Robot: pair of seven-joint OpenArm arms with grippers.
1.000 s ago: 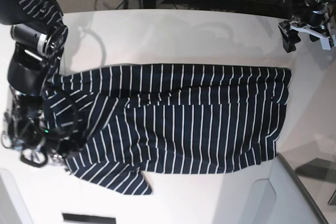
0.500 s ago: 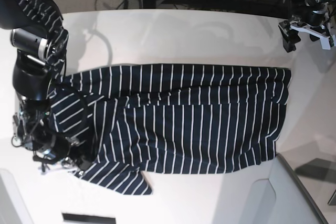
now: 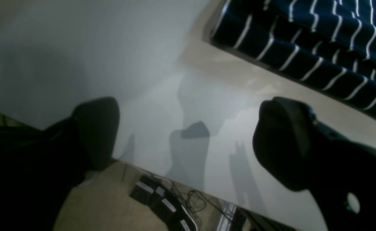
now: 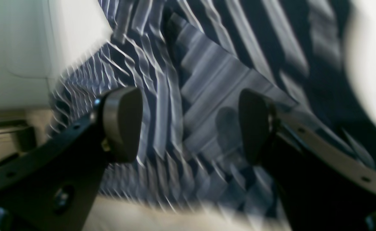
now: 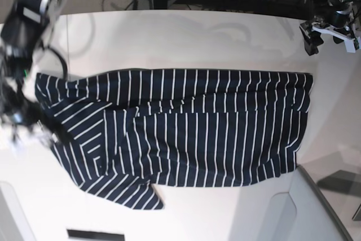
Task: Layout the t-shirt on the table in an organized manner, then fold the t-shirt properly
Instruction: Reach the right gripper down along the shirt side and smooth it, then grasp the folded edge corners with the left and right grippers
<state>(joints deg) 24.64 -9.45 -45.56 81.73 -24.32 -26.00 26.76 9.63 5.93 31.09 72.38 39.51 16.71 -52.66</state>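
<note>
Base view: the t-shirt (image 5: 186, 131), dark with thin white stripes, lies spread across the white desk (image 5: 186, 38), its body flat toward the view's right and its sleeve end creased toward the left. The right gripper (image 4: 188, 123) hangs just above that creased fabric with jaws apart and nothing between them. The left gripper (image 3: 184, 141) stands over bare desk near the shirt's edge, jaws wide open and empty.
</note>
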